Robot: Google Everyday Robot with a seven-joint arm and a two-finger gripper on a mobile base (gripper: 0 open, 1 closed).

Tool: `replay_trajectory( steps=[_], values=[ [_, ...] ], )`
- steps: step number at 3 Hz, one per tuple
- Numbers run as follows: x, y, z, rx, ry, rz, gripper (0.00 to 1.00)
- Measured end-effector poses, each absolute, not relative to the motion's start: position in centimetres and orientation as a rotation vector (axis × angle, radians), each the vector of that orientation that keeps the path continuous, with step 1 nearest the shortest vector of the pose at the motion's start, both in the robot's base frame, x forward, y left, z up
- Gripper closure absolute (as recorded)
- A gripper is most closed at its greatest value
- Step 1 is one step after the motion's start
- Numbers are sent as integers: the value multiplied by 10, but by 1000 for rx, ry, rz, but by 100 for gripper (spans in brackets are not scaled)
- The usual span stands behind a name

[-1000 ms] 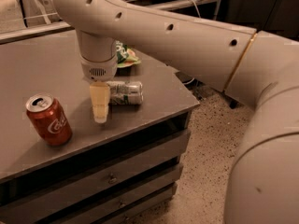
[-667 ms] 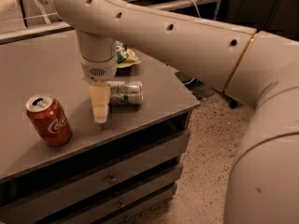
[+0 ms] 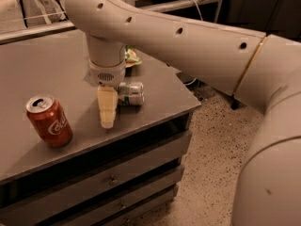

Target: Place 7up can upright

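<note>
The gripper [image 3: 107,117] hangs tip-down over the front part of the grey table [image 3: 42,65], its tip close to the tabletop. I cannot tell whether its jaws are spread or closed. The 7up can [image 3: 131,93] lies on its side on the table, just beside the gripper and partly hidden behind it. A red Coca-Cola can [image 3: 48,121] stands upright near the table's front edge, apart from both. A green snack bag [image 3: 132,57] peeks out behind the arm.
</note>
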State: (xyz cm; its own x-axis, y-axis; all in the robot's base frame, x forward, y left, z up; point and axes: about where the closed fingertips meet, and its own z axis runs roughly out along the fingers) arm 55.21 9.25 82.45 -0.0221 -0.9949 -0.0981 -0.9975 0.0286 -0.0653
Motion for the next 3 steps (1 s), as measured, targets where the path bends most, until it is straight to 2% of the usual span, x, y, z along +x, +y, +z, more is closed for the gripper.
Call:
replay_trajectory(
  steps=[1, 2, 3],
  values=[
    [553, 94, 824, -2112, 2163, 33, 18],
    [553, 94, 823, -2111, 2162, 33, 42],
    [553, 94, 828, -2111, 2161, 34, 73]
  ],
)
